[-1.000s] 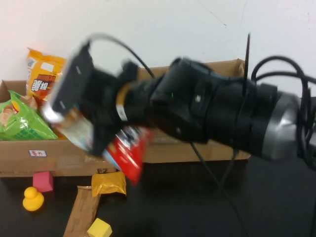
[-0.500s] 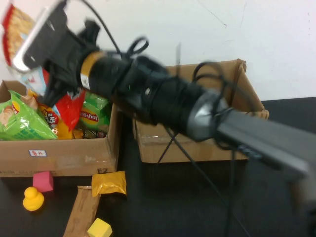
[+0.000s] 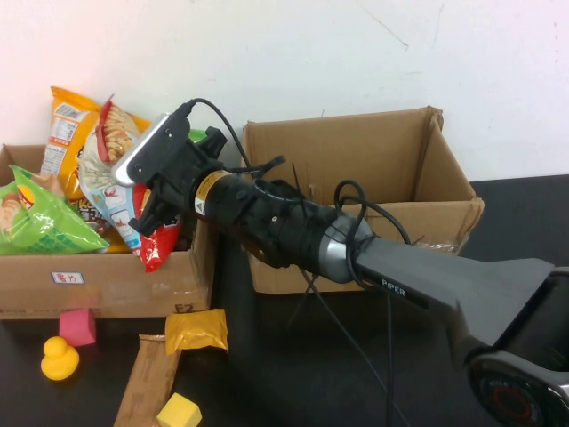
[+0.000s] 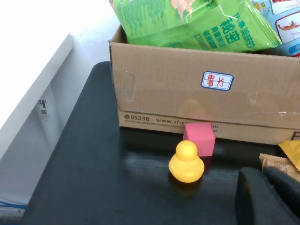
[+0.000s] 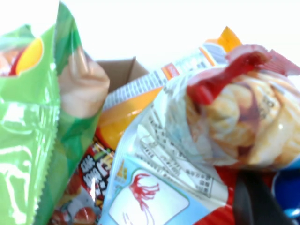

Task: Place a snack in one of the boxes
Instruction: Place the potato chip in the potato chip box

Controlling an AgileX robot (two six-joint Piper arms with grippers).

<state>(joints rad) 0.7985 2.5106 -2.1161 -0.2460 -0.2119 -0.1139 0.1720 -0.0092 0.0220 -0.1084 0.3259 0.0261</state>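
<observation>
My right gripper (image 3: 153, 212) is shut on a red, white and blue snack bag (image 3: 108, 173) and holds it over the right end of the left cardboard box (image 3: 107, 277). That box holds several snack bags, among them a green one (image 3: 40, 222) and an orange one (image 3: 69, 133). In the right wrist view the held bag (image 5: 187, 154) fills the right half of the picture, next to one dark finger (image 5: 255, 201). The right box (image 3: 356, 169) stands open behind the arm. My left gripper (image 4: 269, 194) sits well above the black table, shut and empty, well back from the left box's front (image 4: 187, 93).
In front of the left box lie a yellow snack packet (image 3: 196, 331), a brown bar (image 3: 151, 378), a pink cube (image 3: 77, 326), a yellow duck (image 3: 60, 358) and a yellow cube (image 3: 179, 412). The duck (image 4: 186, 163) and pink cube (image 4: 199, 138) are well ahead of my left gripper.
My right arm has swung the snack bag from in front of the boxes to the left, then settled it over the left box's right end.
</observation>
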